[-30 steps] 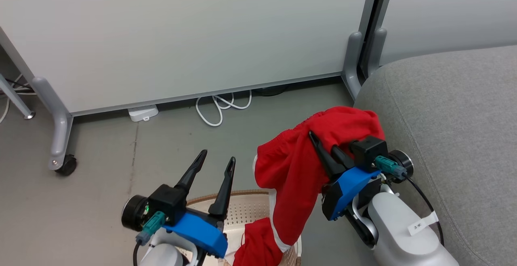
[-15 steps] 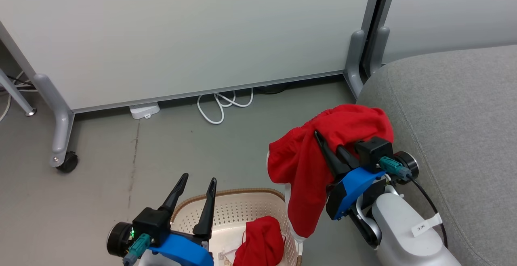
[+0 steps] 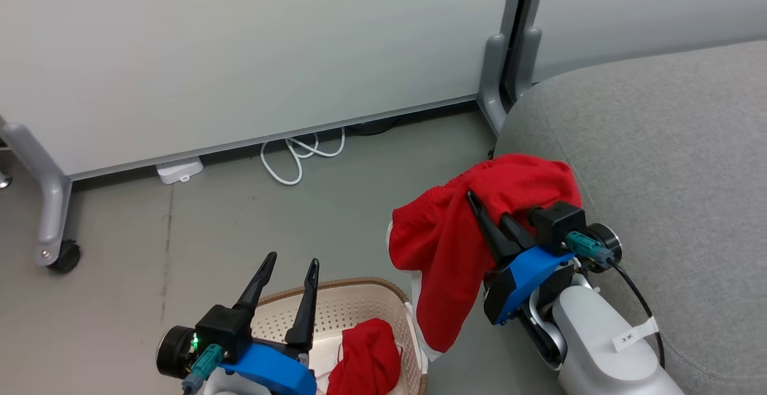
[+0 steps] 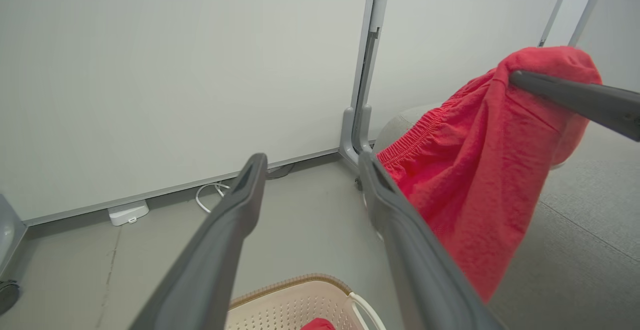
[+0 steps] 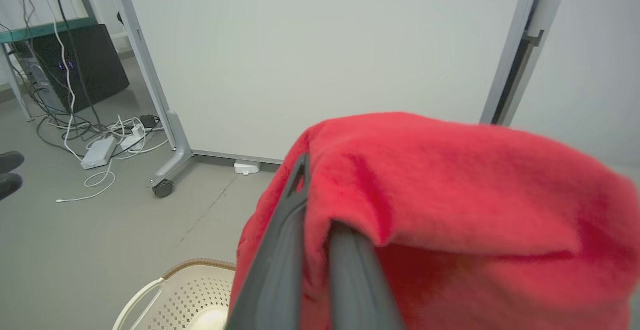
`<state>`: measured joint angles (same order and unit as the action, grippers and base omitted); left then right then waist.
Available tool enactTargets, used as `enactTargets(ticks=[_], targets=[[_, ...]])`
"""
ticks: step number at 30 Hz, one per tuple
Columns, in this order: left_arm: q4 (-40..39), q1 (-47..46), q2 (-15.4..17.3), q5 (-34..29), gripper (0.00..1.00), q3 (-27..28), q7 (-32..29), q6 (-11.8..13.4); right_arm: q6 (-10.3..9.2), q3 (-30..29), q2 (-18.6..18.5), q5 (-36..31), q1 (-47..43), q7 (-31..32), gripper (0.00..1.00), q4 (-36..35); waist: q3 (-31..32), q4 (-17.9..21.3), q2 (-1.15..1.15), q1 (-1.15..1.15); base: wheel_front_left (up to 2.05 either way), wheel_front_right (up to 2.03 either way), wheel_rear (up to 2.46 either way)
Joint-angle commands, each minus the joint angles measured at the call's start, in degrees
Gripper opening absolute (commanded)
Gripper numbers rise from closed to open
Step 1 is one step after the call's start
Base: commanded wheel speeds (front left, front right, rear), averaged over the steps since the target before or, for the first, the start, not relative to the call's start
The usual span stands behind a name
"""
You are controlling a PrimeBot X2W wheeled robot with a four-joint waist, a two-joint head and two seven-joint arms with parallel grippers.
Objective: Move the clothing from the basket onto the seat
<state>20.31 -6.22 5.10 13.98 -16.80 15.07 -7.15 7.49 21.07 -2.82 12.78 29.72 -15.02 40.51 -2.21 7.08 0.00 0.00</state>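
A bright red garment (image 3: 473,233) with white trim hangs in the air from my right gripper (image 3: 479,209), which is shut on it beside the left edge of the grey seat (image 3: 659,161). Its lower end dangles just right of the basket (image 3: 359,308). The same garment (image 4: 480,159) drapes over the right gripper's finger in the left wrist view, and it covers my right fingers (image 5: 285,240) in the right wrist view. A second red garment (image 3: 365,365) lies bunched inside the cream basket. Over the basket's left part my left gripper (image 3: 290,269) stands open and holds nothing.
A white partition wall (image 3: 239,53) on grey wheeled legs (image 3: 51,221) stands behind. A coiled white cable (image 3: 296,155) and a white adapter (image 3: 178,170) lie on the grey floor at its foot. My left gripper's fingertips show at the far left of the right wrist view.
The head camera has turned right, so the whole picture shifted left. The held garment has shifted to the right edge of the basket. My left gripper dropped lower in the picture after the first frame.
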Motion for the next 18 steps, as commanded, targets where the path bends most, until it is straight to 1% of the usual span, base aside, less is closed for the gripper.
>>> enactTargets(ticks=[1,13,18], targets=[[-0.1,-0.4,0.0,-0.4,1.0,0.3,0.2,-0.4,0.01,-0.1,-0.1,0.1,-0.6,-0.2,0.0,-0.4,-0.2,1.8,0.0,0.0,0.0,0.0,0.0],[-0.3,-2.1,0.5,0.0,1.0,-1.3,0.2,-0.4,0.01,-1.3,-0.1,0.5,-1.3,-0.2,0.0,-1.4,-1.6,12.5,0.0,0.0,0.0,0.0,0.0],[0.0,-2.5,1.0,0.1,1.0,-1.5,0.2,-0.4,0.01,-0.8,-0.1,1.3,-1.7,-0.2,0.0,-2.0,-2.3,16.7,0.0,0.0,0.0,0.0,0.0]])
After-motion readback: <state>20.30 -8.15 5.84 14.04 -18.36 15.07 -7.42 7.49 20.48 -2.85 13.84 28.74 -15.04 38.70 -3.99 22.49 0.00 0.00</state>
